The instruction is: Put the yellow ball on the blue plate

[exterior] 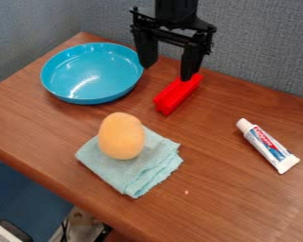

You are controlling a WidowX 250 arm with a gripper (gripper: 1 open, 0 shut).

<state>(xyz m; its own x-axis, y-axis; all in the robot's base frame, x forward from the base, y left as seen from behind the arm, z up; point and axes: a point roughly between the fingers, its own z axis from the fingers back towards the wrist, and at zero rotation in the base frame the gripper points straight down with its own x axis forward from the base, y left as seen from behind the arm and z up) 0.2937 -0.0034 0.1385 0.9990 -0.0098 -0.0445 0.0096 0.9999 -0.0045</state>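
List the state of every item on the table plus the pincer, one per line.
Black pincer: open, holding nothing, above the red block.
Smooth yellow-orange ball: resting on the cloth, not on the plate.
Round turquoise-blue plastic plate: upright, empty.
Pale teal folded cloth: flat under the ball.
Red plastic block: lying flat.
White toothpaste tube: lying flat, capped.
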